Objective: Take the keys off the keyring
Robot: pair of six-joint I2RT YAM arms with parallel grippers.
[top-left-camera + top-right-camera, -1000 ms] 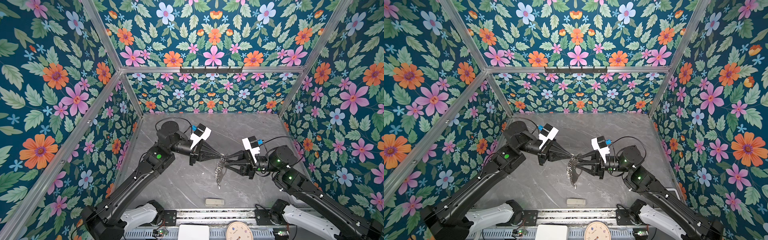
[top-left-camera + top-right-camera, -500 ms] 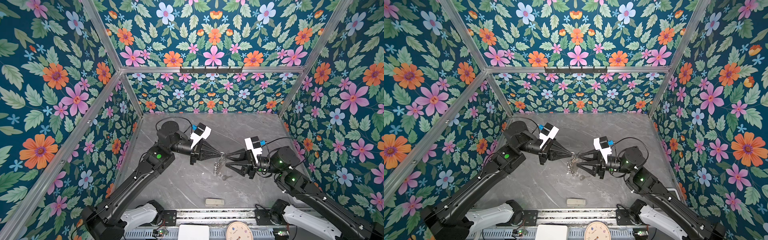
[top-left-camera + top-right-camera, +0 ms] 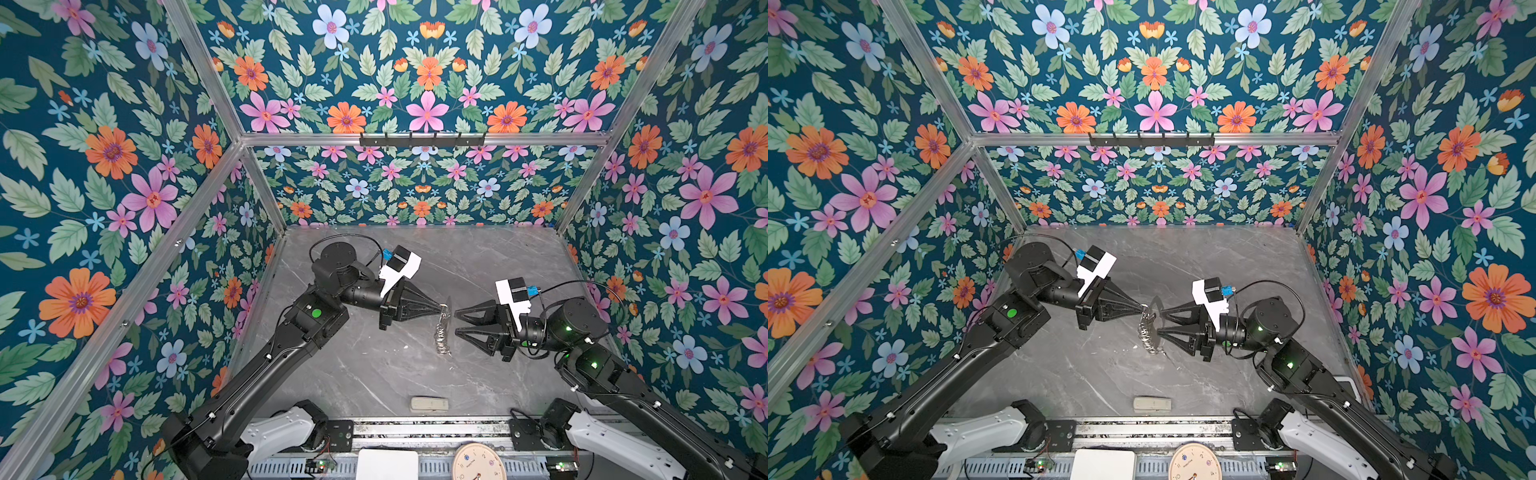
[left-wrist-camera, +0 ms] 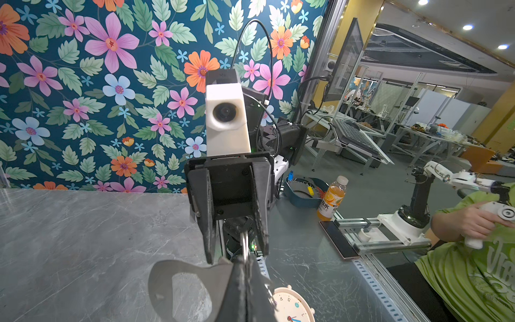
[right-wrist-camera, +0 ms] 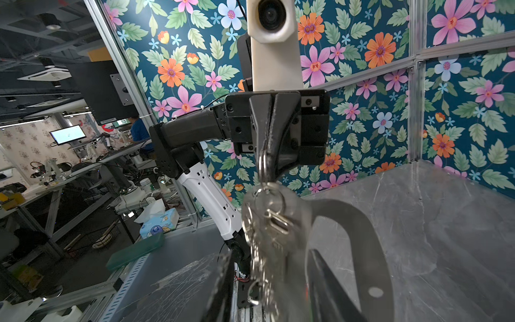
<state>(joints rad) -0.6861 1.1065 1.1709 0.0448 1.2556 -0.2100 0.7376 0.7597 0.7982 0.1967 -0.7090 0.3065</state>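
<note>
Your right hand (image 3: 456,321) sits close by the keyring (image 3: 441,332), still nose to nose with the left as in the view a second back, and its jaws stand apart with nothing between them. Your left hand (image 3: 439,308) has not shifted. It is clamped tight on the small silver ring (image 4: 244,245) and holds it above the counter (image 3: 374,374) near the middle of the floor, with the chain (image 3: 1147,332) and grey cuff loop (image 5: 362,245) dangling below. Seen from the right wrist, the keys (image 5: 259,239) appear to hang in a silver bunch under the ring, so the job reads as barely begun: ring secured, neither key clearly free. From above, the bunch is too small to count. Both arms reach in high and near level, fingers pointing at each other, the right tips just beside the hanging chain.
</note>
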